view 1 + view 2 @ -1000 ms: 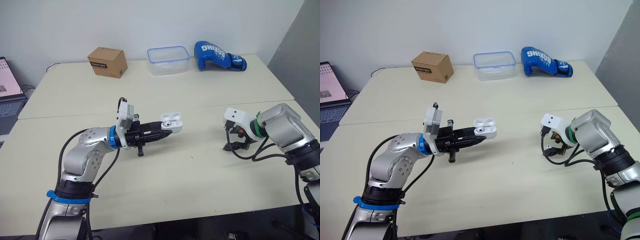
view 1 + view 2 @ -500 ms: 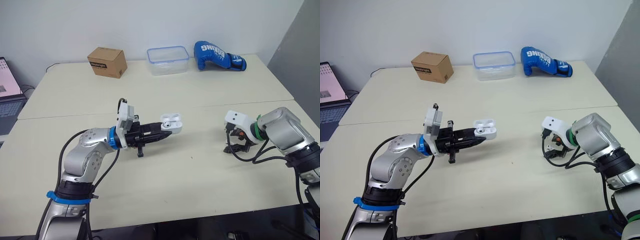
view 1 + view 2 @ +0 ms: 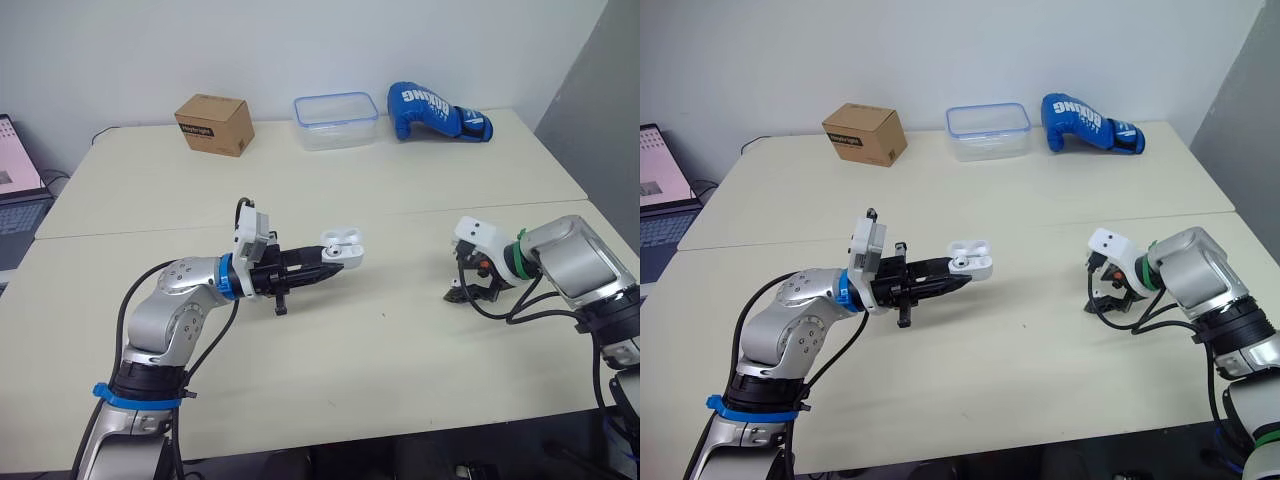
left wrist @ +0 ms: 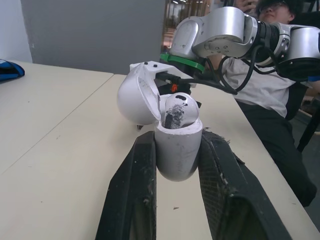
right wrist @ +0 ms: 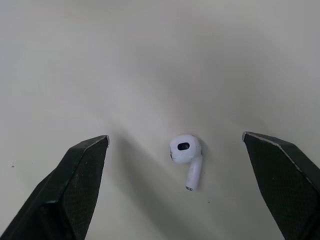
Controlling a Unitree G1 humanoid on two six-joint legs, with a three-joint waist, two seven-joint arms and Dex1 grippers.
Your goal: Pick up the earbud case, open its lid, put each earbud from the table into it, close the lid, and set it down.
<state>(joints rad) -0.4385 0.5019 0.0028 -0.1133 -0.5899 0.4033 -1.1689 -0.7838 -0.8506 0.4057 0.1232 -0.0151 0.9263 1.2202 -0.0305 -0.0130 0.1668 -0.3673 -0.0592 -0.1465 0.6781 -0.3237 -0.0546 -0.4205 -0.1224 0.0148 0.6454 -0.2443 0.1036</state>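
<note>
My left gripper (image 3: 325, 268) is shut on the white earbud case (image 3: 341, 247), holding it above the middle of the table. The lid (image 4: 137, 94) stands open and one earbud (image 4: 176, 109) sits inside the case (image 4: 178, 148). The other white earbud (image 5: 187, 152) lies on the cream table, between the spread fingers (image 5: 72, 182) of my right gripper (image 5: 181, 187). That right gripper (image 3: 466, 291) points down at the table on the right side and is open, with the earbud right under it.
Along the table's far edge stand a cardboard box (image 3: 214, 123), a clear plastic container (image 3: 336, 120) and a blue boxing glove (image 3: 436, 112). A laptop (image 3: 18, 190) sits at the far left. A person (image 4: 260, 75) is behind my right arm in the left wrist view.
My right arm has stayed in place over the earbud. The left gripper holds the open case as before.
</note>
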